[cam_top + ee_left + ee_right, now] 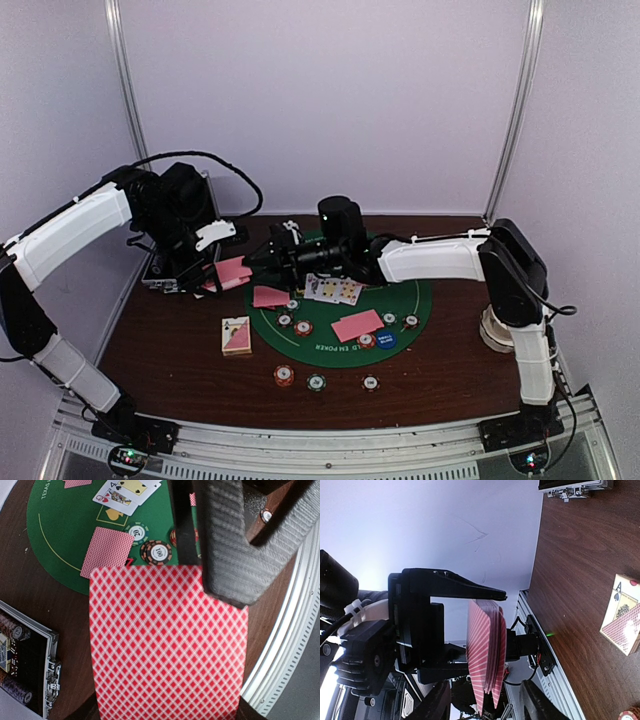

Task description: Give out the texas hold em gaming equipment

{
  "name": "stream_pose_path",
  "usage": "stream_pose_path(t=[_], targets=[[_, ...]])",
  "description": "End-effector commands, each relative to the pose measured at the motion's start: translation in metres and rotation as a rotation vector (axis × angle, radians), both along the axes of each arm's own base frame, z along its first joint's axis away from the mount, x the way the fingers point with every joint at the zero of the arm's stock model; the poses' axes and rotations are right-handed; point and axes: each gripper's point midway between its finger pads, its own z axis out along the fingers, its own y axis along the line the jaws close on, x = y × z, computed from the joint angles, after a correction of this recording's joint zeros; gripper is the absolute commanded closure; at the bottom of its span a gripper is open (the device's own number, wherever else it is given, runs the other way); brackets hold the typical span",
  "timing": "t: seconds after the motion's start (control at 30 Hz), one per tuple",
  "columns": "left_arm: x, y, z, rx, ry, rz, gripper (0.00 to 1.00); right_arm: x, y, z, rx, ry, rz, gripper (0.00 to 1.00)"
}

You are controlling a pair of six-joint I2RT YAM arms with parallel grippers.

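My left gripper (215, 275) is shut on a stack of red-backed playing cards (233, 272) at the mat's left edge. The stack fills the lower middle of the left wrist view (167, 640) and hides most of the left fingers there. My right gripper (262, 262) reaches in from the right. In the right wrist view (485, 700) it is open, with one finger on each side of the edge-on stack (487, 650). One ridged right finger (225, 540) overlaps the stack's top corner. Face-down cards (270, 296) (357, 325), face-up cards (333, 290), striped chips (303, 327) and a blue disc (386, 339) lie on the mat.
The round green mat (410, 300) is mid-table. The black case (165, 275) stands open at the left edge behind the left gripper. A card box (236, 336) lies left of the mat. Three chips (284, 376) (316, 381) (371, 382) lie near the front. A white object (495, 330) sits at the right.
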Motion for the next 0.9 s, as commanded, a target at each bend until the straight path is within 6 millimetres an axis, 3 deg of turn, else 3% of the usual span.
stream_pose_path(t=[0.0, 0.1, 0.3, 0.63, 0.87], targets=[[0.0, -0.002, 0.009, -0.032, -0.034, -0.017, 1.0, -0.001, 0.006, 0.003, -0.008, -0.038, 0.019, 0.48], [0.0, -0.002, 0.011, -0.035, -0.038, -0.018, 1.0, -0.003, 0.014, -0.007, -0.021, -0.022, 0.032, 0.48], [0.0, -0.002, 0.008, -0.031, -0.031, -0.018, 1.0, -0.005, 0.025, -0.005, 0.004, -0.015, 0.047, 0.47], [-0.001, 0.001, 0.004, -0.013, -0.03, -0.016, 1.0, 0.004, 0.003, 0.013, 0.021, -0.039, 0.019, 0.53], [-0.001, 0.001, 0.004, -0.013, -0.031, -0.014, 1.0, 0.001, -0.001, 0.021, 0.022, -0.051, 0.027, 0.6]])
